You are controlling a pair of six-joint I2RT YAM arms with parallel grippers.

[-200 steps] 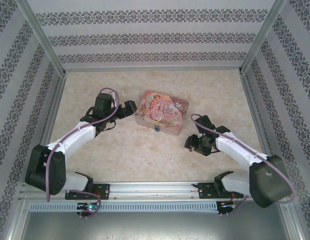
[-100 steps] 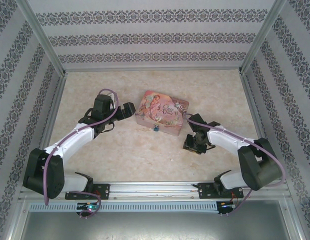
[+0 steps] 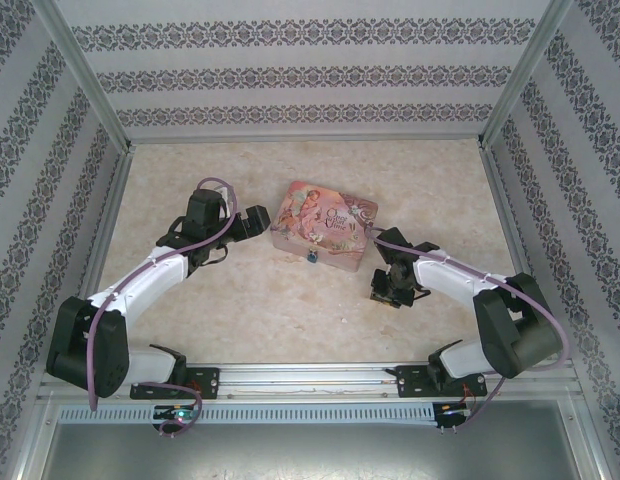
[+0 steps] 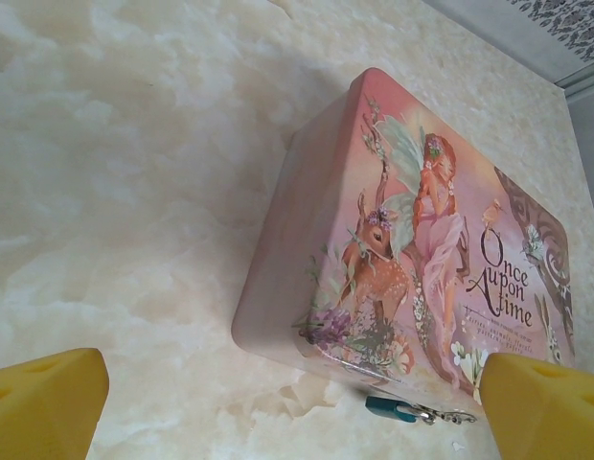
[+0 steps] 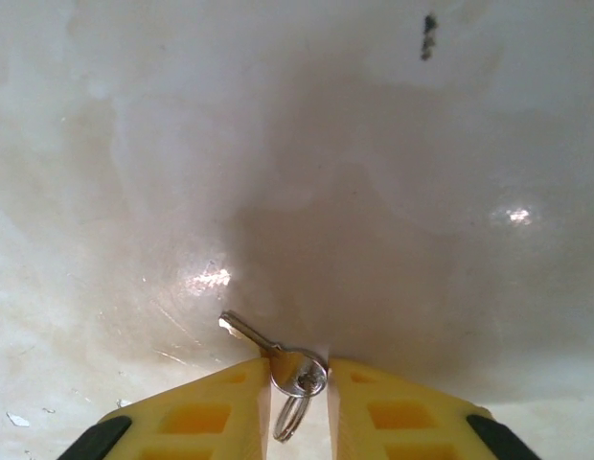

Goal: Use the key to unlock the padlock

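Observation:
The tiny padlock (image 4: 398,410) has a teal body and a thin silver shackle, and hangs at the front latch of the pink tin (image 4: 412,240). In the top view the padlock (image 3: 313,257) is a small dot on the tin's near side. My left gripper (image 4: 297,407) is open wide just left of the tin (image 3: 325,225), with the tin's corner and the padlock ahead of it. The silver key (image 5: 251,337) lies on the table with its ring. My right gripper (image 5: 299,383) is closing around the key's head, right of the tin, pointing down (image 3: 382,293).
The marble-patterned table (image 3: 290,310) is walled by patterned panels on the left, back and right. A metal rail (image 3: 310,380) with both arm bases runs along the near edge. Free table lies between the arms in front of the tin.
The right arm swung slightly left and settled low over the table, and its jaws closed in on the key. The left arm and the tin stayed put.

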